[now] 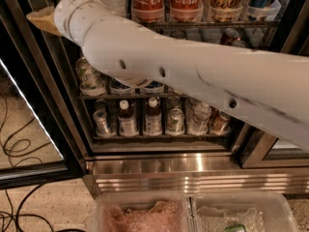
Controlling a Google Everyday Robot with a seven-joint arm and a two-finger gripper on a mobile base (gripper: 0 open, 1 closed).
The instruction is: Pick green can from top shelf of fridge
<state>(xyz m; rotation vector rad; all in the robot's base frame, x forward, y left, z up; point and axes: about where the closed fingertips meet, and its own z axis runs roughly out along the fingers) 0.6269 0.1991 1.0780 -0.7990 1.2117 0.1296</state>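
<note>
Camera view: gripper at upper left, mostly hidden behind arm; open or closed, cannot tell. Cola cans on fridge shelf to its right.

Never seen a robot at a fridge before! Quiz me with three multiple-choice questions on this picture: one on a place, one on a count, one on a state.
1. Where is the gripper? A at bottom centre; B at the white arm's upper-left end; C at far right.
2. How many red cola cans stand above the arm? A two; B four; C none.
3. How do the two white-capped bottles stand? A lying; B upright; C upside down.
Answers: B, the arm ends at the top edge and the gripper partly shows; A, two stand side by side in the fridge; B, their caps point up.
</note>
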